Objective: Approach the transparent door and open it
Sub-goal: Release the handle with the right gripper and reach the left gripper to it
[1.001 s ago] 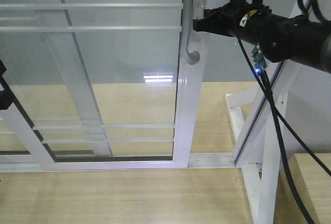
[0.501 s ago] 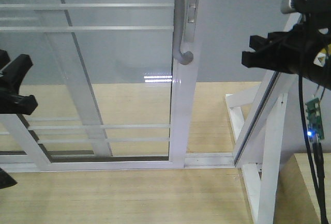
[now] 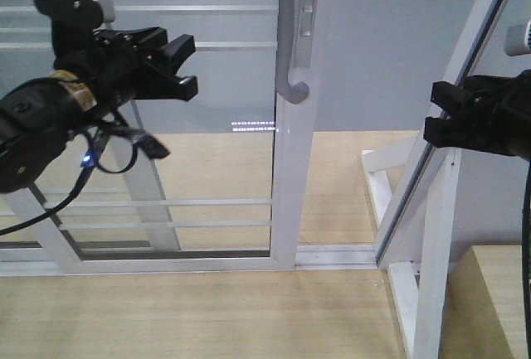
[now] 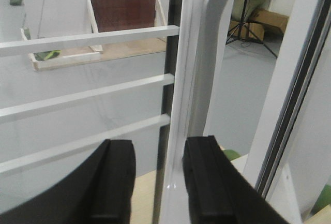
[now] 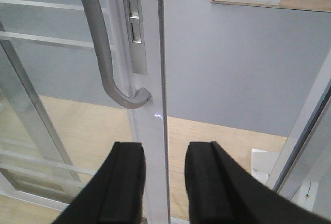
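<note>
The transparent door (image 3: 286,177) is a glass panel in a glossy white frame, standing on its floor track. Its grey curved handle (image 3: 288,52) runs down the right stile. My left gripper (image 3: 184,65) hovers open in front of the glass, left of the handle and apart from it. In the left wrist view the left gripper (image 4: 158,151) points at the stile (image 4: 181,79), with the handle (image 4: 214,53) just right of it. My right gripper (image 3: 433,110) is open, well to the right of the door. In the right wrist view the right gripper (image 5: 164,154) frames the stile (image 5: 150,53) below the handle (image 5: 103,43) from a distance.
A white outer post with a slanted brace (image 3: 431,235) stands close on the right. The floor track (image 3: 332,255) crosses the wooden floor. A second white-framed glass panel (image 3: 124,152) sits behind the door. A wooden block (image 3: 498,293) lies at the bottom right.
The right gripper has drawn back from the handle to the right. The door's stile has shifted slightly left. The left arm has swung from the left edge to in front of the glass.
</note>
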Available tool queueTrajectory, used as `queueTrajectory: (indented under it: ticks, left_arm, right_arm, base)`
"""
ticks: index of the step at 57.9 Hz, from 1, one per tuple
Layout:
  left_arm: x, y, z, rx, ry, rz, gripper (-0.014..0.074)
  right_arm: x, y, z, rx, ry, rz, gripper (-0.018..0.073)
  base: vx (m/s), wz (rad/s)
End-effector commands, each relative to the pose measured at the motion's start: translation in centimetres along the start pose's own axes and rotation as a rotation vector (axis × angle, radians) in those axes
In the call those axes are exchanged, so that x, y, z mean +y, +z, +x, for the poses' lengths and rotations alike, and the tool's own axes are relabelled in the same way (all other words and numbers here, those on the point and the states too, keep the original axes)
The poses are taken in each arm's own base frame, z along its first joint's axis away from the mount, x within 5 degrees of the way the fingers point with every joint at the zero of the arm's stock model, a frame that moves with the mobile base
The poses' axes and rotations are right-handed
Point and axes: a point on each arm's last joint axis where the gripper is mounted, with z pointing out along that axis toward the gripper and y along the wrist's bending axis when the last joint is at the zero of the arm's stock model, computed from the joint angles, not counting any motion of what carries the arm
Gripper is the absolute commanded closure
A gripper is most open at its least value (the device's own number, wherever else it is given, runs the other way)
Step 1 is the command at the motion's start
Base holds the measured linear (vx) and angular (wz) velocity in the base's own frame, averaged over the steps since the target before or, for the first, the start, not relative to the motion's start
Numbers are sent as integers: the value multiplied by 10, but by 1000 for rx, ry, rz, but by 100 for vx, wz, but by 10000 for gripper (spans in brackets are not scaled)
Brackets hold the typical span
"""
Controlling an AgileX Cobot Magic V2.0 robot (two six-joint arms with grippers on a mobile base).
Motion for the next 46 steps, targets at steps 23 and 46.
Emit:
queueTrajectory:
  ticks: [23, 46]
  left_arm:
    - [-35, 100, -38, -177, 31, 145, 122]
    - [-43, 145, -40, -201, 40, 155, 110]
  right_arm:
    - [0, -7, -19, -123, 91, -14, 271]
    - [0, -7, -19, -123, 88, -14, 271]
  base:
    - [0, 0]
    - [0, 0]
